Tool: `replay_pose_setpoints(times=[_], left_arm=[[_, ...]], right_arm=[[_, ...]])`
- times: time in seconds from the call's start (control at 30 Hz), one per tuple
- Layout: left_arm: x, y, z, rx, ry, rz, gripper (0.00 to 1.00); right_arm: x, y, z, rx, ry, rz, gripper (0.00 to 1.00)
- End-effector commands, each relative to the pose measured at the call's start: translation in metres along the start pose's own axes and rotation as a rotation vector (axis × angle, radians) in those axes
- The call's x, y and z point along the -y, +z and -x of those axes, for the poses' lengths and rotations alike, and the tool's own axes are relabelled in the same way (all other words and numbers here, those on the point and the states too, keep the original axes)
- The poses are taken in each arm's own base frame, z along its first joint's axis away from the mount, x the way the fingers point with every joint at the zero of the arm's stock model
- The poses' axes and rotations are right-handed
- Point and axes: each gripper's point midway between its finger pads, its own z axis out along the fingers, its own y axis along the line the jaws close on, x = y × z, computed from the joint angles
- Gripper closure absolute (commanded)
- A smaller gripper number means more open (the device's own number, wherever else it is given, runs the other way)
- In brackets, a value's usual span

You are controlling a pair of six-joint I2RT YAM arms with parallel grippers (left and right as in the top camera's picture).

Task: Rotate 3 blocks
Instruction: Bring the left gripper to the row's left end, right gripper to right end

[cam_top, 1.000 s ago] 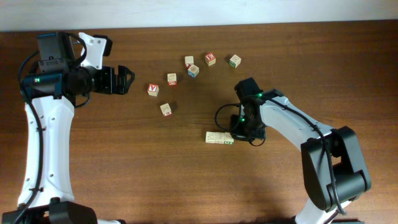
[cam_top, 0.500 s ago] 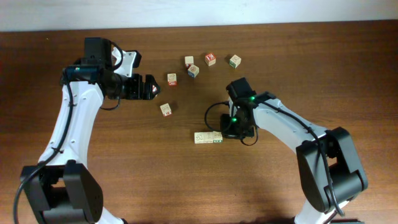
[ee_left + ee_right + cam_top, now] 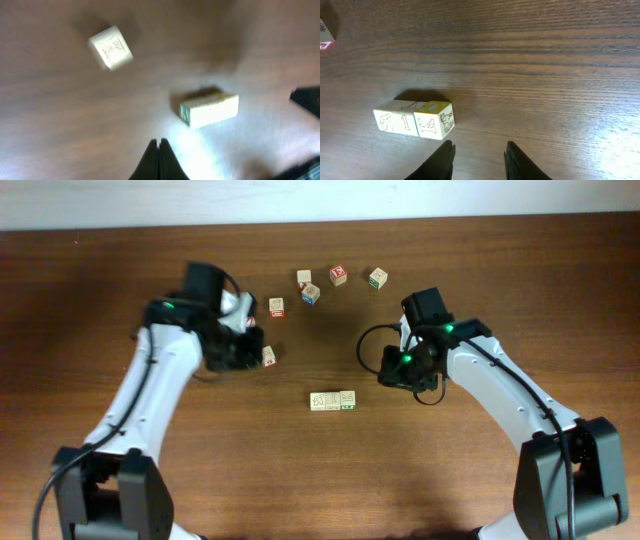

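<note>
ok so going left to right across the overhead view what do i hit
left claw → small pale cube right beside it → row of pale blocks → right claw; the rest overlaps these, so left out

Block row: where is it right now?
Overhead, the block row lies mid-table, left of the right gripper and clear of its jaws; the nearest loose cube sits up-left.

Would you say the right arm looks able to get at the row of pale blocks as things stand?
Probably yes: the right pincer stands open and empty close to the row of blocks, with only bare table between them.
</note>
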Motion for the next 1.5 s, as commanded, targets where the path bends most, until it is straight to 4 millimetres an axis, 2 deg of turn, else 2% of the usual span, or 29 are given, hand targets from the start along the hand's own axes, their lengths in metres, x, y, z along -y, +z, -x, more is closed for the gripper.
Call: replay_pose_setpoints(times=[0.0,0.07,0.13,0.23,0.5,1.17,1.23,1.33,1.4,1.47], left_arm=[[0.016,0.058,-0.047,-0.080,-0.056,-0.121,1.00],[0.025,0.087,-0.060,-0.044,-0.028,-0.183,1.00],[0.032,0.097,-0.068,-0.041,-0.013,-0.184,1.00],[0.030,0.108,-0.064,-0.009,-0.016,-0.097,1.00],[0.024,0.123,-0.066,-0.033,-0.080,-0.089,1.00],[0.034,0.125,-0.068,-0.044,-0.035,-0.137,1.00],[0.035,0.125,-0.068,-0.045,-0.031,-0.140,1.00],[0.035,0.125,-0.068,-0.045,-0.024,-0.140,1.00],[0.035,0.125,-0.068,-0.044,-0.024,-0.141,1.00],[0.035,0.125,-0.068,-0.044,-0.024,-0.141,1.00]], right_arm=[[0.008,0.020,-0.016,-0.050,-0.020,-0.001,0.70],[0.003,0.030,-0.022,-0.058,-0.047,0.058,0.70],[0.004,0.035,-0.025,-0.070,-0.043,0.067,0.70],[0.003,0.036,-0.025,-0.067,-0.046,0.069,0.71],[-0.003,0.042,-0.025,-0.060,-0.074,0.065,0.71],[-0.001,0.051,-0.033,-0.100,-0.031,0.073,0.72],[-0.004,0.053,-0.034,-0.110,0.011,0.094,0.76],[-0.010,0.064,-0.035,-0.132,0.005,0.124,0.77],[-0.010,0.065,-0.035,-0.130,0.004,0.125,0.78],[-0.013,0.065,-0.034,-0.126,-0.014,0.140,0.91]])
